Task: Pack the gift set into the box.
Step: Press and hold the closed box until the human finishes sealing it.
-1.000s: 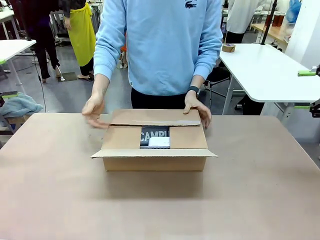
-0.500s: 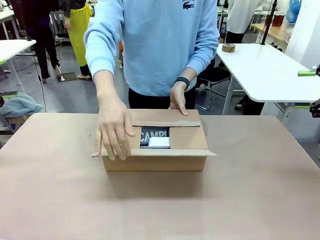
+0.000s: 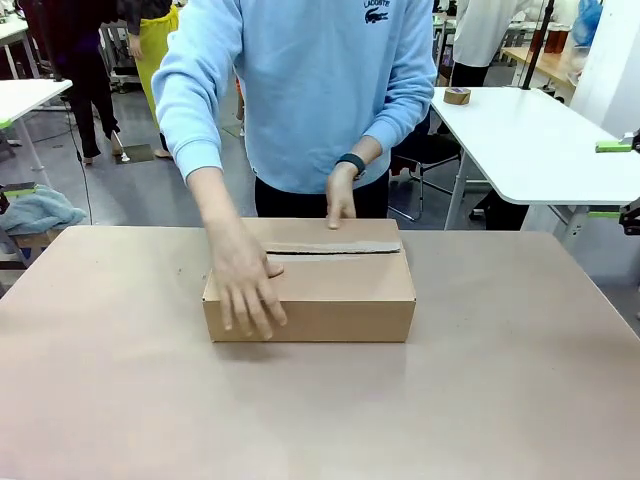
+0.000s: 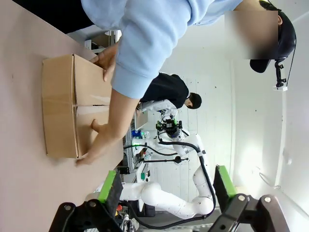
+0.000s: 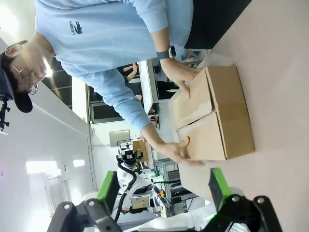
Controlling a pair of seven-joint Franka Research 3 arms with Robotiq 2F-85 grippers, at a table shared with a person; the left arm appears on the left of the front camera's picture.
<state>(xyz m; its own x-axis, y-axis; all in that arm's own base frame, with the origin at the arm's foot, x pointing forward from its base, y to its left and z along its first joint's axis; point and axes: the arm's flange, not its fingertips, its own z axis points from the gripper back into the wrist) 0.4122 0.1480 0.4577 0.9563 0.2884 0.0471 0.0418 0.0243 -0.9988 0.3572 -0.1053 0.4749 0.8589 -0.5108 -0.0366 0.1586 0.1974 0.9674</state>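
Lid's down! The cardboard box (image 3: 330, 290) sits mid-table (image 3: 500, 400), close to the person's side, resting flat on its base with the top facing up. The person has one hand (image 3: 245, 290) spread across the near flap and curling over the front edge. The other hand (image 3: 340, 200) presses fingertips onto the far flap, right behind the centre seam (image 3: 335, 249). The gift set is hidden under those closed flaps, so I'd judge the packing done and the closing-up under way. To finish it cleanly, press both flaps evenly and bring their edges together along the seam with no corner riding up. Pinning the carton down would stop it skating on the smooth top. The box's long axis runs side to side across the table, parallel to the near edge, with the seam along it and a long wall facing the robot. Both arms hang back. In its wrist view the left gripper (image 4: 165, 181) has its green-padded fingers spread wide with nothing between them, well apart from the box. The right gripper (image 5: 162, 186) looks the same, jaws wide and empty, with the carton far off beyond them.
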